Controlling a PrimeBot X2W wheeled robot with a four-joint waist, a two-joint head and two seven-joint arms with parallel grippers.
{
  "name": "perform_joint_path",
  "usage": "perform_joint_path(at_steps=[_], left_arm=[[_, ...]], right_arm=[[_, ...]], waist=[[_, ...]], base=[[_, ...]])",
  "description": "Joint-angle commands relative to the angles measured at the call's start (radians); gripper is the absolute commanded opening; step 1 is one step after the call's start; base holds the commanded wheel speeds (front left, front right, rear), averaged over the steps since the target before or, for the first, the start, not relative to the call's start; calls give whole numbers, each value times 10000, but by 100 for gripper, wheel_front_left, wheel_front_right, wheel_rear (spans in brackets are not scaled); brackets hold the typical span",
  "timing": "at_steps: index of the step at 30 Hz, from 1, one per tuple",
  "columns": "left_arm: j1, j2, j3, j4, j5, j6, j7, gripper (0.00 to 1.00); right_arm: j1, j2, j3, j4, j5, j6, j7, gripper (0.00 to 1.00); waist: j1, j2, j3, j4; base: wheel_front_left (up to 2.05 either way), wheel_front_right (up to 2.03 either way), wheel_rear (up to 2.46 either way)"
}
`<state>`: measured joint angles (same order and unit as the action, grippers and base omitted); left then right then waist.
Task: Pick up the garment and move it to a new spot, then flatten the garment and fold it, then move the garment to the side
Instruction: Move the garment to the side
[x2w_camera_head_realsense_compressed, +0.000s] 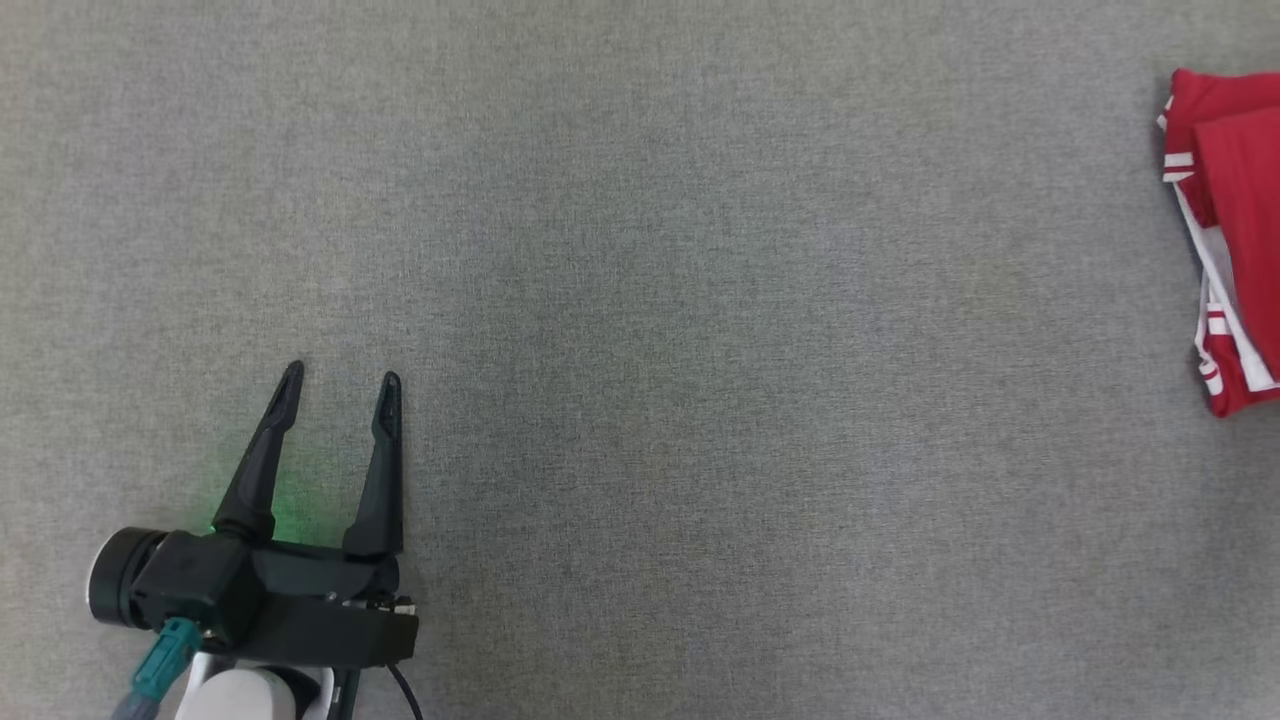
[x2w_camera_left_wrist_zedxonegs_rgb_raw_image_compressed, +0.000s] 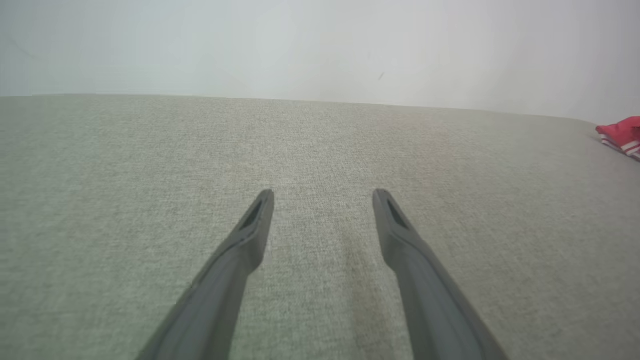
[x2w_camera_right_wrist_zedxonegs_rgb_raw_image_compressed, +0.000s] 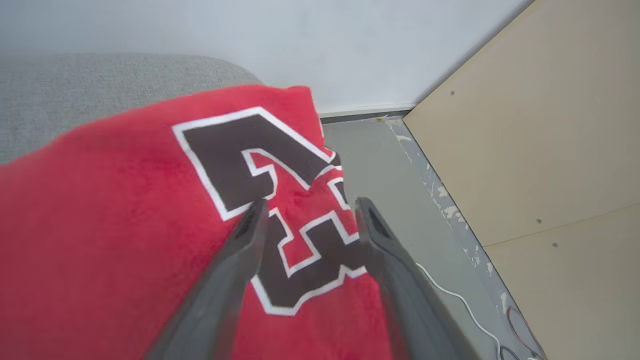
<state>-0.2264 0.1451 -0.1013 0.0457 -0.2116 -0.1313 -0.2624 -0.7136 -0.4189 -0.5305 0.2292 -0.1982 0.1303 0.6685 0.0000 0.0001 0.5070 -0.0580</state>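
Our left pincer hung released over the grey fabric-covered counter, well apart from the folded red-and-white jersey garment at its right edge. There our right pincer hovered over it, fingers parted.

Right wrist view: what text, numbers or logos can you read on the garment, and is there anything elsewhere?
"4" (most likely, seen tilted): a large dark figure outlined in white on the red garment.
Second dark figure below it: partly behind the right gripper, not readable.
Head and left wrist views: no readable text.
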Motion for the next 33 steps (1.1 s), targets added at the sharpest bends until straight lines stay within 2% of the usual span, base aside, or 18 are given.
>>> perform_joint_path(at_steps=[1, 10, 14, 19, 24, 29, 33], left_arm=[[-88, 13, 51, -26, 51, 14, -23, 100], [372, -209, 313, -496, -409, 16, -23, 100], [814, -399, 553, -685, -688, 17, -23, 100], [1367, -636, 910, -408, -1129, 16, -23, 100], [1955, -814, 1475, 18, -1158, 66, -23, 100], [2344, -907, 1963, 349, -1111, 148, -23, 100], [2545, -915, 2215, 646, -982, 183, -21, 100]], right_arm=[[243, 14, 104, -126, -79, 4, -112, 100], [821, 360, 633, -734, 321, 4, -504, 100], [1526, 701, 987, -1064, 825, 4, -1196, 100], [2917, 1656, 1829, -1672, 1421, 4, -2905, 100], [4219, 2705, 2988, -1414, 2345, 2, -4908, 100], [5133, 3250, 3988, -684, 2826, 4, -6814, 100], [5787, 3517, 4494, -337, 2892, 4, -7864, 100]], waist=[[0, -1, -255, -80], [0, -1, -1474, -230], [0, -1, -2262, -279], [0, -1, -3213, -342], [0, -1, -3939, -463], [0, -1, -4401, -311], [0, -1, -4735, -171]], base=[[0, 0, 0], [0, 0, 0], [0, 0, 0], [0, 0, 0], [0, 0, 0], [0, 0, 0], [0, 0, 0]])
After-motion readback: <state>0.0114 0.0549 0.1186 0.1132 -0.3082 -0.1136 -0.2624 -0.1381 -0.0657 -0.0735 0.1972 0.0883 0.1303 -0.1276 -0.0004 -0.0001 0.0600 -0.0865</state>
